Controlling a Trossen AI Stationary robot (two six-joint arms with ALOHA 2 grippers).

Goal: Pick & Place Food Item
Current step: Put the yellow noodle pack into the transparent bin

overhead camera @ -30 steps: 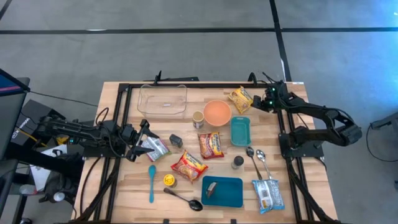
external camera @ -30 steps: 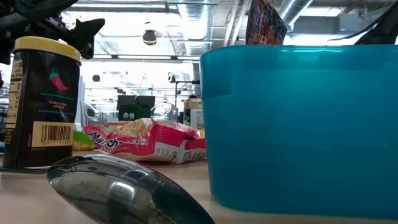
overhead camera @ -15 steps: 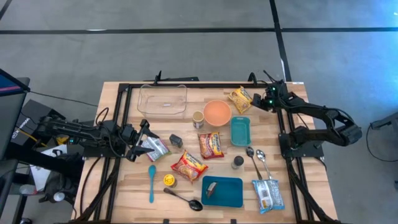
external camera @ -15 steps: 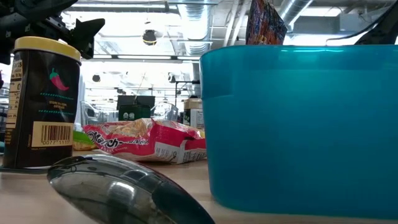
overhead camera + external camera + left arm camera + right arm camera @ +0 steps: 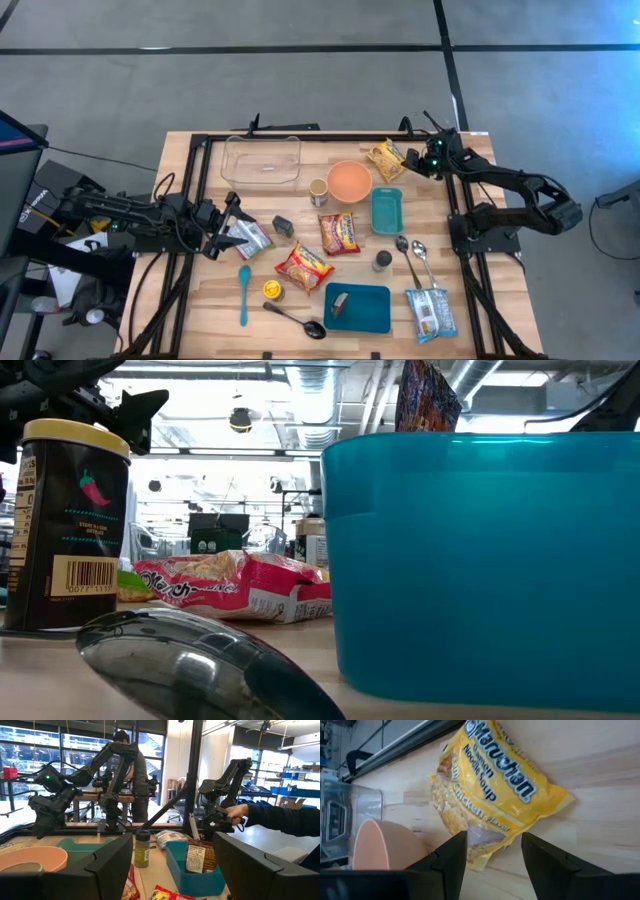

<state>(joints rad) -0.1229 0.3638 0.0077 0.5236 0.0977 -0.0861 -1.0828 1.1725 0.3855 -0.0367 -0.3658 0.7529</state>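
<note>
Hovering right gripper (image 5: 416, 164), fingers (image 5: 547, 865) parted, straddling yellow ramen pack (image 5: 386, 159) lying upper right on worktop (image 5: 210, 320), beside pink bowl (image 5: 349, 181). Left gripper (image 5: 238, 212) released, mid-left.

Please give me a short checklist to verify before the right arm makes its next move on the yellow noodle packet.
1. Right gripper lined up with the yellow noodle packet: ok, the packet lies just ahead of it.
2. Jaws open: ok, a gap shows between them.
3. Packet already gripped: not ok, it lies flat on the table.
4. Space around the packet: cannot tell, the orange bowl sits close beside it.
5. Left gripper out of the way: ok, it is at the far side by a silver packet.
</note>
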